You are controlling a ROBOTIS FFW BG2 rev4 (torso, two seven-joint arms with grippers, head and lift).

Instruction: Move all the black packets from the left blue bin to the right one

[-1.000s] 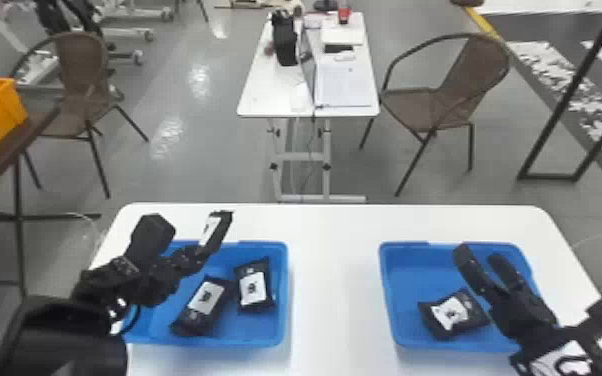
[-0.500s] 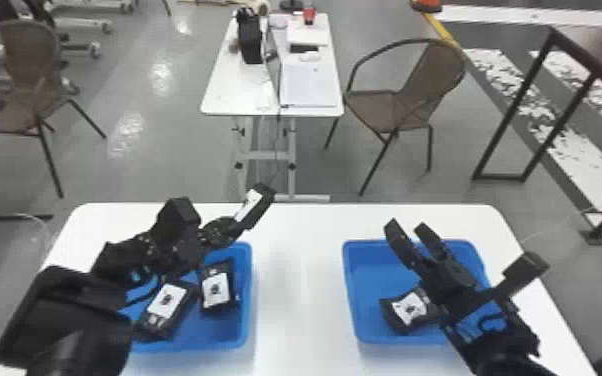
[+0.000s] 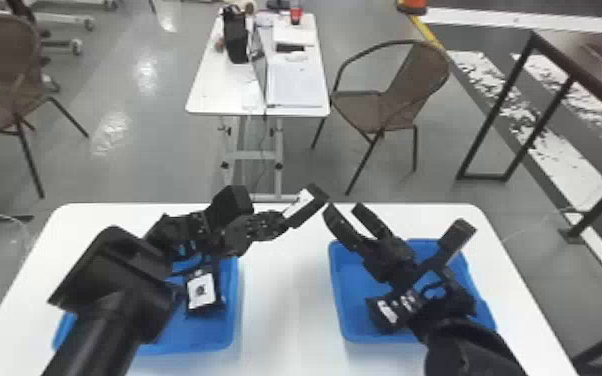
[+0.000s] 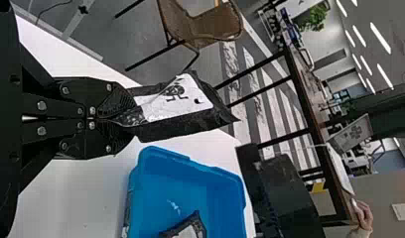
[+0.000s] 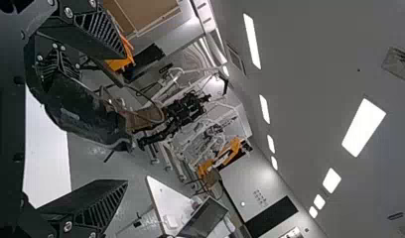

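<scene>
Three black packets show in the head view, one of them held above the table. The left gripper (image 3: pixel 284 225), near the middle of the frame, is clenched on the raised packet (image 3: pixel 304 204) by one end; the left wrist view shows the pinch closely, with the white label exposed. Just beside that packet, slightly right of centre, is the right gripper (image 3: pixel 343 210), released, its two fingers spread apart. Between those fingers, the right wrist view has a dark, wrinkled shape (image 5: pixel 86 119) that is probably the same packet, though it is hard to make out.

At lower left, the left bin (image 3: pixel 235 300) contains a packet (image 3: pixel 202 291), label up, partly covered by the left arm. At lower right, another packet (image 3: pixel 386 312) lies in the right bin (image 3: pixel 336 280), beside the right arm. Both bins sit on the white table (image 3: pixel 285 310).
</scene>
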